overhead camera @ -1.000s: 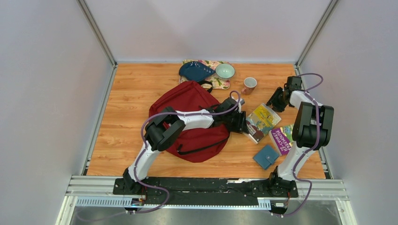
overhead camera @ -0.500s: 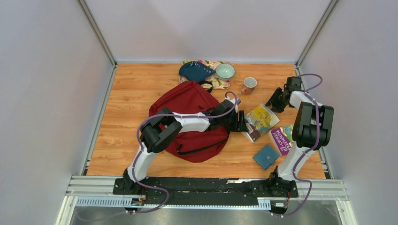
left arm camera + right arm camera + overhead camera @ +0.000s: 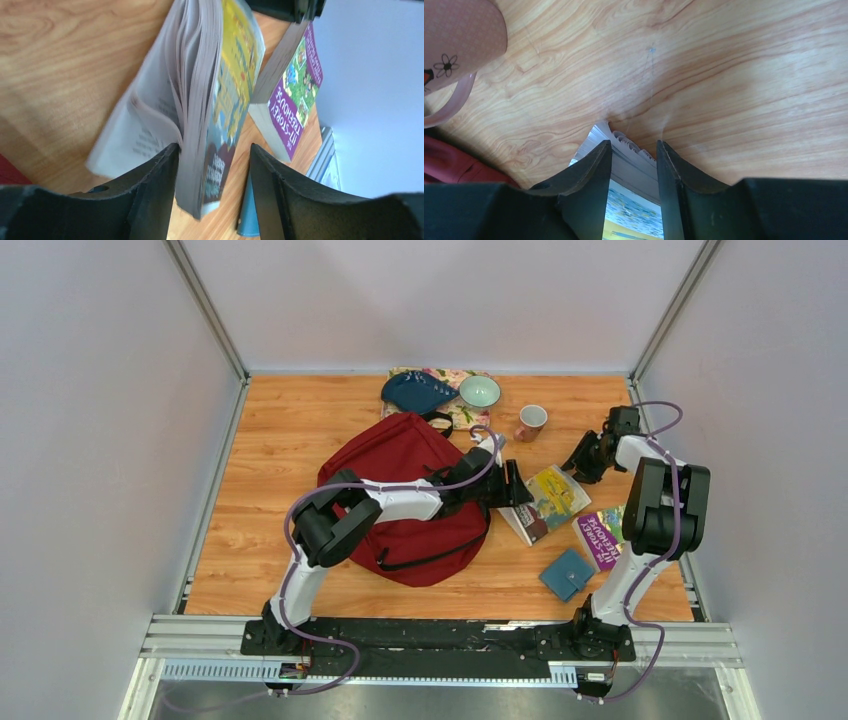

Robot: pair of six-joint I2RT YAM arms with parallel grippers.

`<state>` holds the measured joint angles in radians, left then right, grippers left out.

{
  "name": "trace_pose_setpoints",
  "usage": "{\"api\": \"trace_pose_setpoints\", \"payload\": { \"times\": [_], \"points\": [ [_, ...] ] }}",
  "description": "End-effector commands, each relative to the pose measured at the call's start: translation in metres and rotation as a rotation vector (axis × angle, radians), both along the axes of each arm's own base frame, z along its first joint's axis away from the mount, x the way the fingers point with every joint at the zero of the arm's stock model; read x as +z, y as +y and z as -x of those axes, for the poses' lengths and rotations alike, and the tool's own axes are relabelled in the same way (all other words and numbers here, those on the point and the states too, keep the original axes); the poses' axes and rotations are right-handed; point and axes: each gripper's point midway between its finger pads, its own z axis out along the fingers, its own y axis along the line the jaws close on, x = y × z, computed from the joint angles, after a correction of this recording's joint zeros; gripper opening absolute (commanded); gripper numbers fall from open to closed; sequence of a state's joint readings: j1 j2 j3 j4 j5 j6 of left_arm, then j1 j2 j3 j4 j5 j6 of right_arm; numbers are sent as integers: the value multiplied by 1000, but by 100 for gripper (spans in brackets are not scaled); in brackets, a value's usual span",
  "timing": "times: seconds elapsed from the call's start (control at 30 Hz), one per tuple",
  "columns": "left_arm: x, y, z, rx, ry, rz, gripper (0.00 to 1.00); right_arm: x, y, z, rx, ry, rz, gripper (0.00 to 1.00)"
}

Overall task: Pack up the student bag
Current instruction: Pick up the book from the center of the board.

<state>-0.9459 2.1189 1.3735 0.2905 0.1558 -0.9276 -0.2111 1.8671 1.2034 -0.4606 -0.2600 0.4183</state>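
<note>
Wood tabletop (image 3: 290,440): student bag (image 3: 395,455) near yellow book (image 3: 555,495); floral tray (image 3: 468,419) holds bowl (image 3: 480,391).

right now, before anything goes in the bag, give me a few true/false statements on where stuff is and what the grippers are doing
1. The yellow book is inside the red backpack. False: it is outside, to the backpack's right.
2. The pink mug stands on the bare table, off the floral tray. True.
3. The left gripper is shut on the purple book. False: its jaws stand open around the yellow book, and the purple book lies apart from it.
4. The blue wallet lies nearer the arm bases than the purple book. True.
5. The right gripper has a corner of the yellow book between its fingers. True.
</note>
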Motion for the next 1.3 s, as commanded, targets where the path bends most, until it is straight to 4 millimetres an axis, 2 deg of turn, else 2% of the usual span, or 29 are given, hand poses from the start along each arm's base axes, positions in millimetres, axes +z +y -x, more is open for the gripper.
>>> {"api": "trace_pose_setpoints", "payload": {
  "times": [0.0,0.03,0.07,0.13,0.17,0.27,0.3,0.33,0.47,0.53,0.6,0.77,0.8,0.87,0.9,0.97,1.0,1.07,1.1,1.17,1.2,1.23,1.27],
  "points": [
    [63,-14,-26,59,-105,137,58,3,30,25,75,65,-89,41],
    [61,-12,-27,65,-102,130,54,3,30,25,76,65,-89,40],
    [59,-11,-26,67,-98,121,44,3,30,24,75,63,-87,40],
    [54,-7,-28,81,-88,96,31,3,30,25,75,65,-88,40],
    [53,-6,-28,78,-93,90,20,3,30,25,75,64,-88,40],
    [52,-6,-25,60,-94,78,8,6,30,24,71,57,-88,40],
    [51,-7,-23,50,-87,73,8,6,30,24,72,54,-88,40],
    [49,-7,-23,40,-77,68,9,8,30,24,69,53,-90,40],
    [37,-11,-15,-30,-59,41,49,9,31,22,68,47,-96,43],
    [35,-17,-10,-95,-55,27,57,13,31,20,68,34,-91,50],
    [29,-22,-6,-166,-63,-16,59,25,28,18,63,6,-76,57],
    [21,-18,-2,-229,-110,-61,63,67,16,14,28,-94,4,64],
    [18,-16,-1,-241,-106,-71,63,80,13,15,11,-120,26,66],
    [14,-12,-3,-259,-116,-99,63,82,8,27,-21,-100,51,67],
    [13,-10,-3,-265,-121,-109,64,91,7,32,-35,-119,54,67],
    [11,-6,-4,-282,-152,-136,64,90,12,45,-44,-113,37,67],
    [12,-5,-6,-286,-166,-139,64,85,18,63,-58,-103,14,67],
    [5,-1,-1,-319,-161,-168,64,81,26,79,-66,-114,-10,67],
    [5,0,-1,-326,-161,-168,65,75,31,99,-68,-114,-22,67],
    [2,0,2,-350,-169,-164,65,73,39,113,-78,-130,-52,67],
    [3,0,5,-365,-165,-154,65,80,42,118,-73,-169,-62,68],
    [2,0,6,-367,-158,-145,65,71,48,128,-74,-150,-87,68],
    [-3,0,11,-381,-138,-140,65,71,53,132,-65,-150,-104,68]
  ]
}}
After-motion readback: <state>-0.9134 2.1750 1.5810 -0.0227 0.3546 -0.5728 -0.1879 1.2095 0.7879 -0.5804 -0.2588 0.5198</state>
